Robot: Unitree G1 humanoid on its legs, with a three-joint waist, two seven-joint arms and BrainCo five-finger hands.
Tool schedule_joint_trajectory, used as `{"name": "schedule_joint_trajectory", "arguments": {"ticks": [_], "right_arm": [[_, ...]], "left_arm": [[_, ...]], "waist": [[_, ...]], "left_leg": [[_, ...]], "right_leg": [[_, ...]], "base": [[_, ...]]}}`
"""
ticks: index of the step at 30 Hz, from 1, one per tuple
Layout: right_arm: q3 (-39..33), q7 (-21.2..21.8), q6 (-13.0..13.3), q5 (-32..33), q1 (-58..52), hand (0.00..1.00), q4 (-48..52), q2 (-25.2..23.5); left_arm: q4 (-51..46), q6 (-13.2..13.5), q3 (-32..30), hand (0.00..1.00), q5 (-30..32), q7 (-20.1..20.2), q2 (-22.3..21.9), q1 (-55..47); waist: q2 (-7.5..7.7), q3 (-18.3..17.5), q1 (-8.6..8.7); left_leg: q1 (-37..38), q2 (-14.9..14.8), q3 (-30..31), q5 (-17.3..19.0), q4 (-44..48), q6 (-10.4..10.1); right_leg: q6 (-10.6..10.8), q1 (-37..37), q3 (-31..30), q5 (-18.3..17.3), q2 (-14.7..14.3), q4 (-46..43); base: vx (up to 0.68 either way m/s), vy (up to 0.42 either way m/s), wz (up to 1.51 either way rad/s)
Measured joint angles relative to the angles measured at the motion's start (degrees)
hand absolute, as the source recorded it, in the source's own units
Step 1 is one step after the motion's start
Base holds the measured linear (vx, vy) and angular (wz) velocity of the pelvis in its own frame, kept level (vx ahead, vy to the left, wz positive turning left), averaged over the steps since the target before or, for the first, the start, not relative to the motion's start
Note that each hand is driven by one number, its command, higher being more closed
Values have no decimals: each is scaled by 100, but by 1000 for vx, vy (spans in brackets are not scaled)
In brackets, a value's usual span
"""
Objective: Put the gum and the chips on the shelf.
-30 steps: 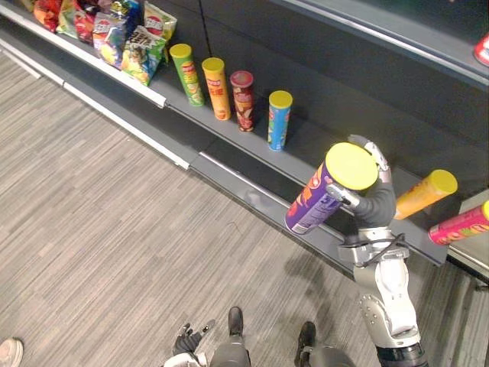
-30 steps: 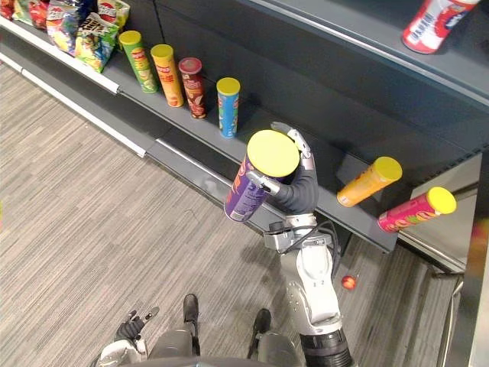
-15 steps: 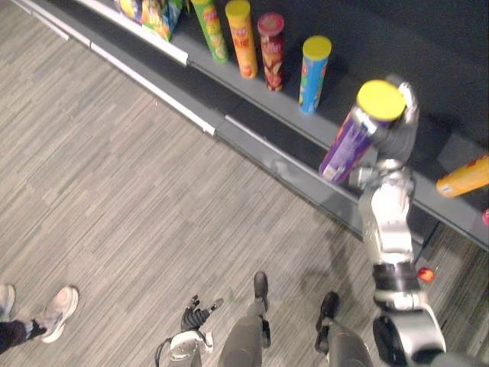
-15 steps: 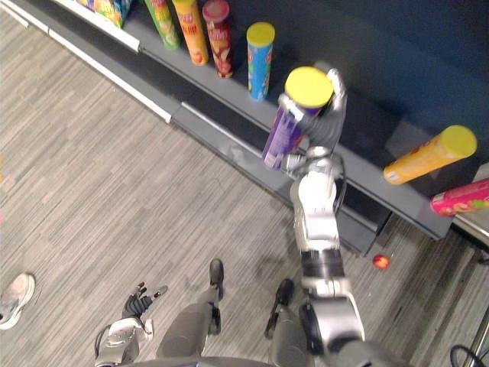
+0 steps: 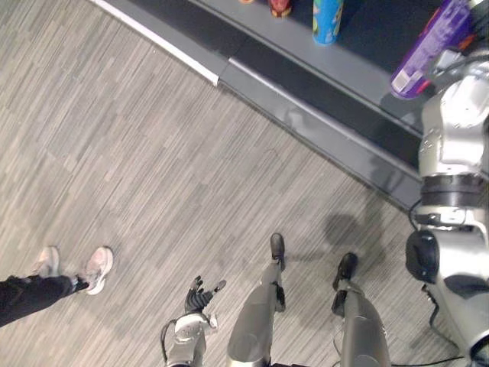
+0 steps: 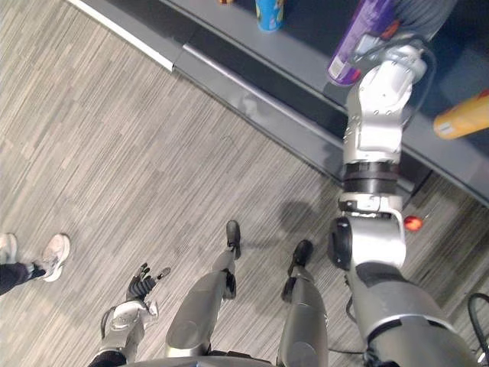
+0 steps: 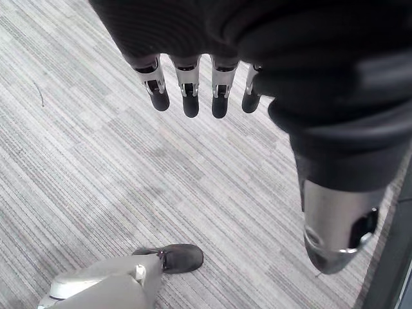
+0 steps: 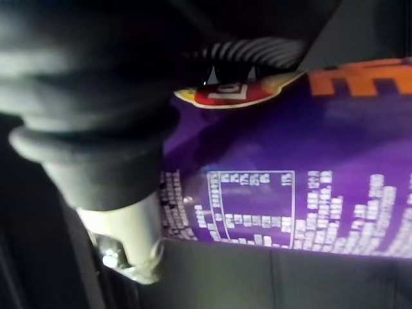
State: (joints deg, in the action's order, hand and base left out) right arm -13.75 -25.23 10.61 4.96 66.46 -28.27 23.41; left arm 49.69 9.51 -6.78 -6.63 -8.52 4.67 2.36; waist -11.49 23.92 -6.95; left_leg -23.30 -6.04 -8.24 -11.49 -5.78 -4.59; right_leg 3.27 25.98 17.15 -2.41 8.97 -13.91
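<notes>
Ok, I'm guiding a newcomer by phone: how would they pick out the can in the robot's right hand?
Look along the dark grey shelf to the robot's right hand. It grips a purple cylindrical chip can, tilted. The blue can nearby stands upright and unheld.

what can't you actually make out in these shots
- Purple chips can: the lid end is cut off by the top edge in both eye views. The right wrist view is too close to show whether its base touches the shelf.
- Blue can: its upper part is cut off by the top edge.
- Orange can: cut off by the right edge.
- Small red thing on the floor: too small to identify.
- Person: cut off by the left edge.
</notes>
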Motion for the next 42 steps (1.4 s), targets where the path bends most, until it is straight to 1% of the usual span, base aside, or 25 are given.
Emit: {"name": "schedule_joint_trajectory", "arguments": {"ticks": [2,3,5,9,12,17,20,28,31,36,39,42], "right_arm": [[-45,-64,-11,1,100,100,-162,71],[-53,-82,-13,1,102,100,-188,89],[-135,-161,-26,1,106,100,-203,167],[-164,-216,-28,1,230,100,-274,262],[-173,-359,-28,0,344,100,-339,270],[-195,-436,-24,0,357,100,-293,249],[-194,-437,-25,-3,385,100,-186,248],[-222,-475,-24,-54,430,100,-111,253],[-305,-576,-34,-53,430,100,-43,253],[-444,-732,-45,-54,452,100,131,262],[-440,-944,-49,-64,623,100,142,247],[-427,-1165,-60,-326,777,100,275,242]], "left_arm": [[-7,4,102,0,-2,-8,2,38],[-14,7,144,0,-8,-10,3,47],[-55,62,297,0,-225,-9,7,131],[-151,128,497,0,-235,-10,1,263],[-289,197,605,0,-447,-18,1,329],[-286,209,662,0,-461,-20,-12,414],[-289,211,661,0,-673,-24,-19,414],[-437,250,655,0,-678,-26,-165,422],[-442,250,647,0,-681,-28,-231,422],[-445,250,639,0,-682,-36,-257,422],[-446,250,640,0,-832,-46,-265,422],[-447,251,640,0,-888,-79,-293,423]], "waist": [[-63,29,-14],[-69,29,-12],[-110,49,-17],[-227,101,-28],[-264,116,-113],[-290,128,-129],[-290,128,-127],[-291,129,-129],[-290,129,-119],[-289,130,-111],[-287,131,-127],[-286,131,-132]], "left_leg": [[-111,1,-66,-24,-3,-2],[-148,3,-68,-35,-3,-8],[-286,8,-71,-77,-3,2],[-441,48,-90,-95,-3,-1],[-581,82,-189,-124,-4,-35],[-694,171,-211,-161,-4,-44],[-736,247,-241,-160,-5,-44],[-778,303,-341,-158,-6,-44],[-796,328,-389,-141,-6,-27],[-808,343,-672,-152,-5,-38],[-820,380,-666,-155,-5,-36],[-860,417,-662,-159,-5,-32]], "right_leg": [[-9,215,-80,-7,22,-137],[-13,267,-90,-10,27,-164],[-39,490,-114,-28,54,-315],[-56,760,-159,-70,123,-546],[-80,1059,-233,-131,197,-801],[-76,1335,-276,-295,357,-1185],[-61,1474,-331,-392,461,-1384],[-45,1565,-335,-424,572,-1520],[-19,1583,-323,-441,625,-1552],[20,1602,-295,-497,752,-1646],[45,1611,-279,-516,799,-1683],[42,1669,-282,-522,844,-1740]], "base": [[-45,-22,-15],[-40,-24,-5],[-34,-20,-2],[-36,-16,-1],[-20,-9,-5],[1,-14,9],[9,-2,7],[8,2,3],[5,1,7],[2,7,12],[11,2,8],[10,-1,4]]}}
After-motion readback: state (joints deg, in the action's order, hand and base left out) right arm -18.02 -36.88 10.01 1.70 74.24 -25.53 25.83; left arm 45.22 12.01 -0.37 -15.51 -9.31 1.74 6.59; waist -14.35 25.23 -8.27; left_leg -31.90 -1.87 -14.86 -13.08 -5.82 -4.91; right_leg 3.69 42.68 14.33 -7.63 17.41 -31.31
